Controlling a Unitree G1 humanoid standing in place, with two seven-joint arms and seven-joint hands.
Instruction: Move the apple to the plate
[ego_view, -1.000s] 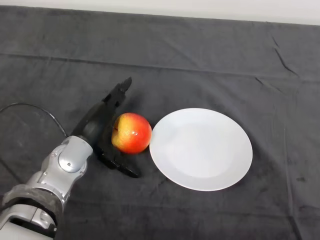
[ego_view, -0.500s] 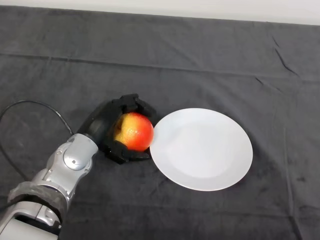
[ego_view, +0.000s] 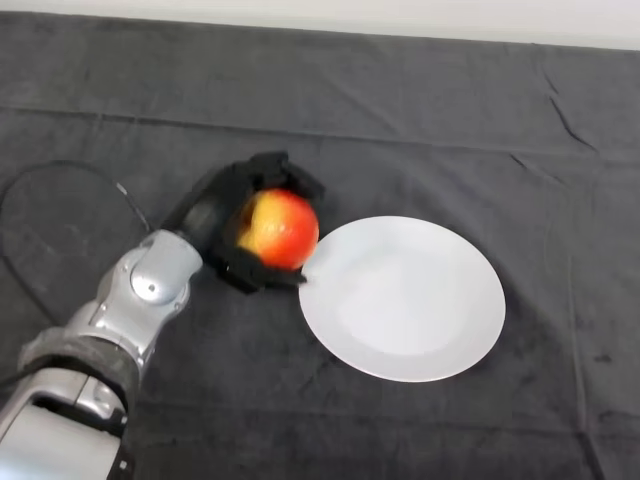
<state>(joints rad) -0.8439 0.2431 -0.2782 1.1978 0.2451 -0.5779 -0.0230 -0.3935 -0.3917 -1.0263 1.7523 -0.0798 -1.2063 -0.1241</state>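
Head view looks down on a table under a dark grey cloth (ego_view: 400, 110). Coming in from the lower left, the silver-grey left arm (ego_view: 130, 310) reaches up and to the right, ending in the black left hand (ego_view: 222, 222). That hand is closed round a red and yellow apple (ego_view: 281, 229): the fingers (ego_view: 285, 170) curl over the top of the fruit and the thumb (ego_view: 262, 277) wraps beneath it, so the apple sits gripped between them with most of its red face showing on the side away from the palm. Whether the apple touches the cloth or is raised off it cannot be told from this angle. Just to the right of the hand lies a round white plate (ego_view: 420, 310), flat on the cloth. The apple's right side is close to the plate's upper left rim, appearing to meet or slightly overlap the edge, but the fruit is not resting on the plate.
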